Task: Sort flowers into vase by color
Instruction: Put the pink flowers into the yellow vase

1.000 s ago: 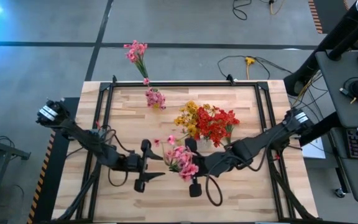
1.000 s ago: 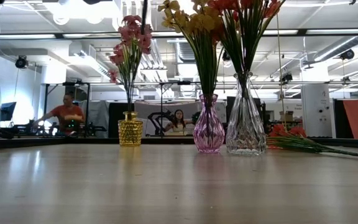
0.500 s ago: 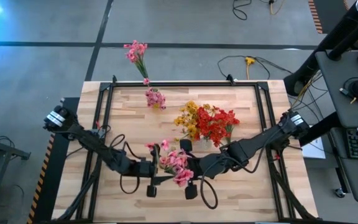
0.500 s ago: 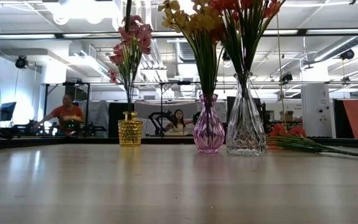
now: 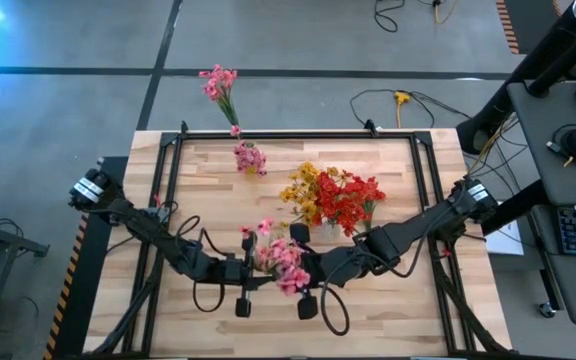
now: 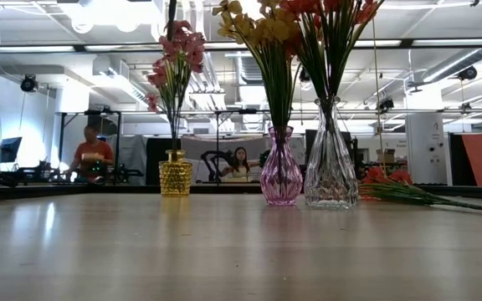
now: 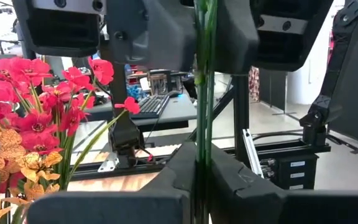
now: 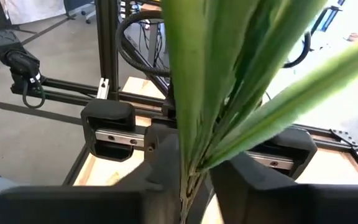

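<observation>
A spray of pink flowers [image 5: 280,260] stands upright above the table's near middle, between my two grippers. My left gripper [image 5: 258,271] comes from the left and is shut on its green stem [image 7: 201,124]. My right gripper [image 5: 303,268] faces it from the right. Its fingers [image 8: 163,155] flank the stem bundle [image 8: 188,168] with a small gap on one side. Farther back stand a yellow vase [image 6: 175,174] with pink flowers, a purple vase [image 6: 281,171] with yellow ones and a clear vase [image 6: 330,163] with red ones. The low view shows neither gripper. My left gripper pinches the pink spray's thin green stem [image 7: 201,163] between its two fingers. The fingers come level from the table's left and lie across the stem. The stem stands upright, its blossoms above the fingers. My right gripper's fingers flank the same stem; whether they touch it, I cannot tell.
Another pink spray [image 5: 218,82] shows beyond the table's far edge. A red spray [image 6: 396,191] lies flat on the table at the right in the low view. A black frame [image 5: 268,134] runs round the tabletop. People sit in the room behind.
My left gripper has moved toward the table's right edge, up to the pink spray, and has shut on its stem. My right gripper has carried the upright spray a little toward the left.
</observation>
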